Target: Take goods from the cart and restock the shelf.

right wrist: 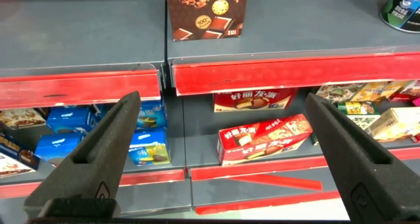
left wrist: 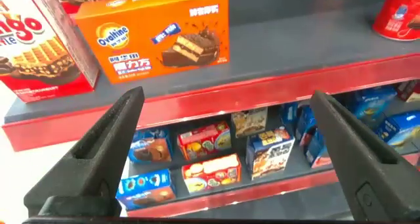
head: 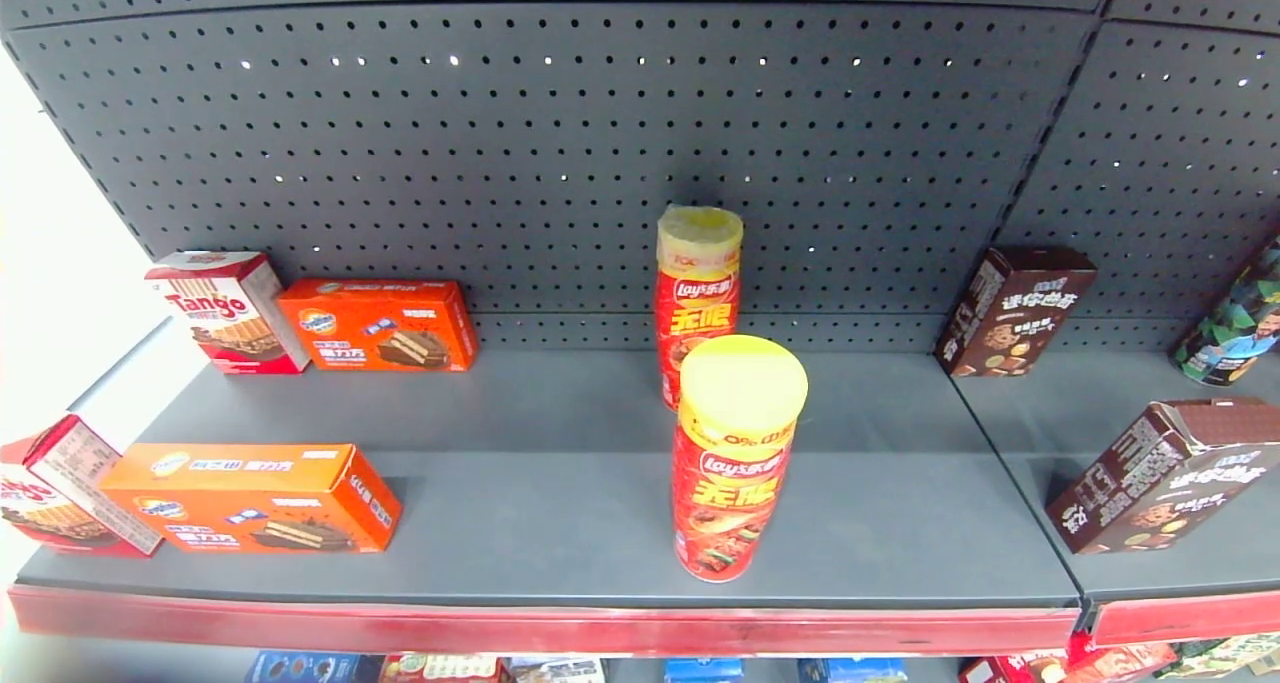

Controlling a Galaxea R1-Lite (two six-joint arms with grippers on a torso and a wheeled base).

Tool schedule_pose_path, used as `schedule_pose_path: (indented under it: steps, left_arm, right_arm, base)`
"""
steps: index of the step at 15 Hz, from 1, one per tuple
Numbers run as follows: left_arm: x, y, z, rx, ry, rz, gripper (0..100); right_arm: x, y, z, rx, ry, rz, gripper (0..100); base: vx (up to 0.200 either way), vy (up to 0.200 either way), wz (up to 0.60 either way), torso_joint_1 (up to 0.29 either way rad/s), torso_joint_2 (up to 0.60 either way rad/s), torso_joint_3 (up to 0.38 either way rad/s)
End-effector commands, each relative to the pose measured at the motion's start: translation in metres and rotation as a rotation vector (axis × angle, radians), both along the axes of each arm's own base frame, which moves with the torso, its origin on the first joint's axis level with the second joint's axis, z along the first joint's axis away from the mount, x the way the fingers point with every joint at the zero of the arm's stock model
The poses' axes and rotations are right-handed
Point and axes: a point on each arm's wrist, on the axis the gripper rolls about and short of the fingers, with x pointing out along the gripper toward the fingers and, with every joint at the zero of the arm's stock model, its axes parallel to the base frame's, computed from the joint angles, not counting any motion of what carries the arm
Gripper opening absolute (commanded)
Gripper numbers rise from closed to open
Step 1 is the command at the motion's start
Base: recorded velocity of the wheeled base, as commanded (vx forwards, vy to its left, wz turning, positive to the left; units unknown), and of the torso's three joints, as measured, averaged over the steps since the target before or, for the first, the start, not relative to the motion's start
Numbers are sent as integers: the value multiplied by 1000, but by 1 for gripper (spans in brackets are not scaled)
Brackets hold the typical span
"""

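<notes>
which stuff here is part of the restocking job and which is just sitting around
Job:
shelf
chip cans
orange boxes
brown boxes
wafer boxes
left gripper and right gripper, both open and empty

Just there:
pegboard
lower-shelf boxes

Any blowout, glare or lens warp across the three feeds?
Head view: far left beside the wafer box is blown out white; the red shelf edge bows, so wide-angle warp; bright dots shine through the pegboard holes. Left wrist view: white blowout at the corner below the red shelf edge. Right wrist view: even light, no blowout.
</notes>
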Motion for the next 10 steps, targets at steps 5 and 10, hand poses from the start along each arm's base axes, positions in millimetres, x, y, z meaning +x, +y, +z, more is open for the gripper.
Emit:
schedule_pose_path:
  steps: [5, 10]
  left_arm:
    - [0, 5, -6, -57, 51, 242, 100]
    - [0, 5, -6, -29, 48, 238, 100]
  right_arm:
    - [0, 0, 0, 0, 1, 0, 100]
    - [0, 0, 0, -1, 3, 37, 100]
  base:
    - [0, 0, 0, 0, 0, 0]
    - [0, 0, 0, 0, 0, 0]
